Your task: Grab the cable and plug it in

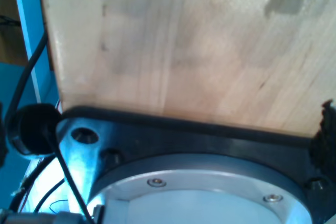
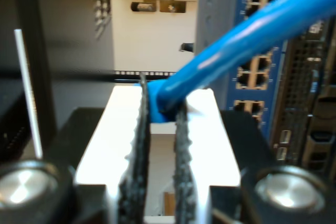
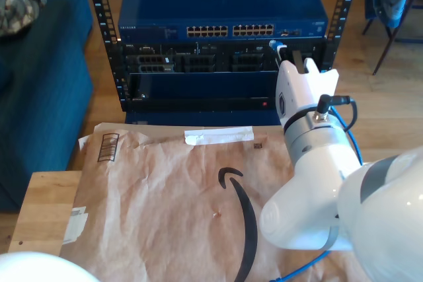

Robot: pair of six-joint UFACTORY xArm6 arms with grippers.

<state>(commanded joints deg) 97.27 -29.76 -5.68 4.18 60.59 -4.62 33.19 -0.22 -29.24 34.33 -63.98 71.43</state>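
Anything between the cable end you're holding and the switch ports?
Nothing visible. My second gripper pinches the blue cable near its end, right in front of the blue switch, with open air between it and the port rows.

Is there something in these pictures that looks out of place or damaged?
Nothing looks damaged. My second gripper is shut on the blue cable close to the blue switch in the rack. The one untidy thing is the brown wrapping paper, creased and overhanging the wooden table.

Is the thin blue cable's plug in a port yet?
Not yet: my second gripper holds the thin blue cable, short of the blue switch.
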